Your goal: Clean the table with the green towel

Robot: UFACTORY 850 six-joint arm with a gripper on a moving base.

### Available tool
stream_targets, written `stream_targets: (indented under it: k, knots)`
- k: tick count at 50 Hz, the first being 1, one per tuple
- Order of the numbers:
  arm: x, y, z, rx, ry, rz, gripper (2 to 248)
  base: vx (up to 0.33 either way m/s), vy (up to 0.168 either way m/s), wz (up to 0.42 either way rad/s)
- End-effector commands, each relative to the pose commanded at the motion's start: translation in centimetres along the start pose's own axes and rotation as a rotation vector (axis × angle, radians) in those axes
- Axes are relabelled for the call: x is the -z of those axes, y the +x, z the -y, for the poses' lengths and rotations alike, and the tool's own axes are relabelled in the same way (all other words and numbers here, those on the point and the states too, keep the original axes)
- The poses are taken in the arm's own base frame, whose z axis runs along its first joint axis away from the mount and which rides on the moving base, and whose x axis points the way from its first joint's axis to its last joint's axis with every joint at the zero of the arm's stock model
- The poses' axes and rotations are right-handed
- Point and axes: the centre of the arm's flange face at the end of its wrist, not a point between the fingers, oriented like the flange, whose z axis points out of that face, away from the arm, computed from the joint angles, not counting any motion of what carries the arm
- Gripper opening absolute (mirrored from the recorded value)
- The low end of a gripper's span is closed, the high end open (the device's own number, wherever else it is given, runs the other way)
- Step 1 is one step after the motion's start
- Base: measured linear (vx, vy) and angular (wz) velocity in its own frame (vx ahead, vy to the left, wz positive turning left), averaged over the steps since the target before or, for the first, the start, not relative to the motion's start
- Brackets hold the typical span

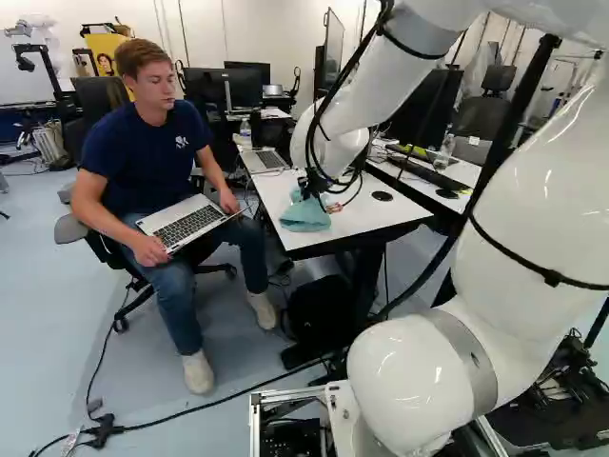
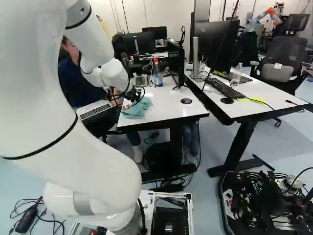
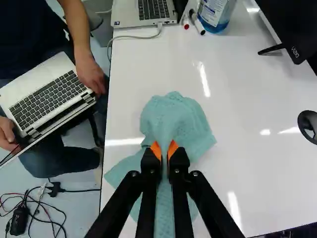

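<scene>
The gripper (image 1: 311,185) is low over the near end of the white table (image 1: 357,222), at the green towel (image 1: 305,216). In the wrist view, the gripper (image 3: 165,150) has its orange-tipped fingers closed from two sides on a raised fold of the towel (image 3: 176,120). The rest of the cloth lies crumpled on the tabletop (image 3: 237,99), spread ahead of the fingers and to both sides. Part of the towel under the fingers is hidden. The right base view shows the towel (image 2: 139,108) near the table's front left corner.
Toward the table's far end are a laptop (image 3: 143,11), two markers and a bottle of blue liquid (image 3: 215,15). A monitor (image 3: 292,25) stands along one side. A seated person with another laptop (image 3: 47,94) is close beside the table's opposite edge. A second desk (image 2: 254,100) adjoins.
</scene>
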Motion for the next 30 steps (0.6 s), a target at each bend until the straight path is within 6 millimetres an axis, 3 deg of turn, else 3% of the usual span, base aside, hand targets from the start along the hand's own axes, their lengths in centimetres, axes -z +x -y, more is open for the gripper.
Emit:
stream_targets:
  k: [30]
  knots:
    - [2.3, -2.9, 0.9, 0.017, 0.015, -0.005, 35, 0.0, 0.0, 0.0]
